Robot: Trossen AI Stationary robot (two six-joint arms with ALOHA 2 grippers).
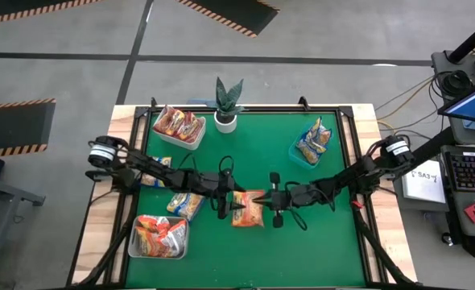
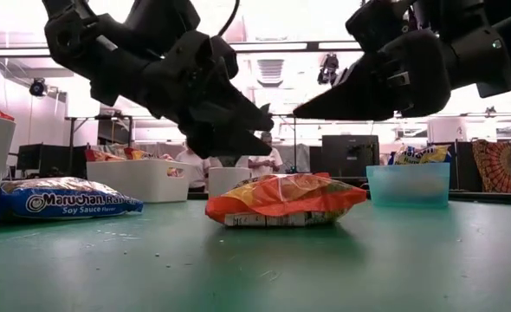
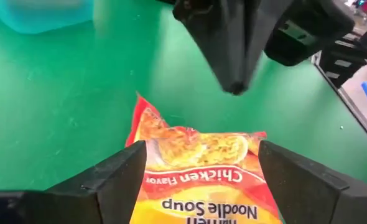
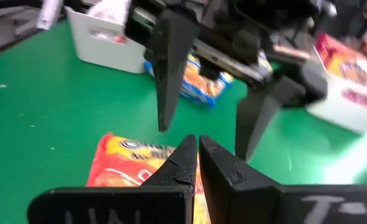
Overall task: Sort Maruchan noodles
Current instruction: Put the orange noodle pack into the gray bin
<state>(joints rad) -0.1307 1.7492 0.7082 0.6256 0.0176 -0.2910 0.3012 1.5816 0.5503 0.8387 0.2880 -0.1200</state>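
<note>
Left gripper [image 1: 233, 203]: fingers [image 3: 118, 180] spread wide, one on each side of the orange packet [image 1: 249, 209]; gripping nothing, poised just above its near edge.
Right gripper [image 1: 266, 201]: fingers [image 4: 182, 163] pressed together to a point, empty, hanging just above the packet's other end and facing the left gripper.
Orange packet: lies flat on the green table [image 1: 318, 242] near the middle, between the two grippers. Chicken-flavour noodle soup printing readable in the left wrist view.
Step in hand: judged to be the pick of a single packet for sorting; no grip made yet.
Next move calls for: left fingers to drop down around the packet's edges and close, then a carry to the tray of like colour. Which tray that is cannot be fixed from here; the front-left tray [image 1: 134, 246] seems to hold orange-red packets.
Other noodles: a blue-and-yellow packet [image 1: 186, 204] loose on the table beside the left arm; red ones in the white tray [image 1: 191, 141] at the back; blue-and-yellow ones in the blue tub [image 1: 300, 155] on the right.
Materials: packet is crinkly glossy plastic, slightly puffed over a flat rectangular block; likely slippery and yielding under a pinch. Table cover is matt green. Trays are hard plastic.
Also present: a potted plant [image 1: 226, 105] at the back edge.
</note>
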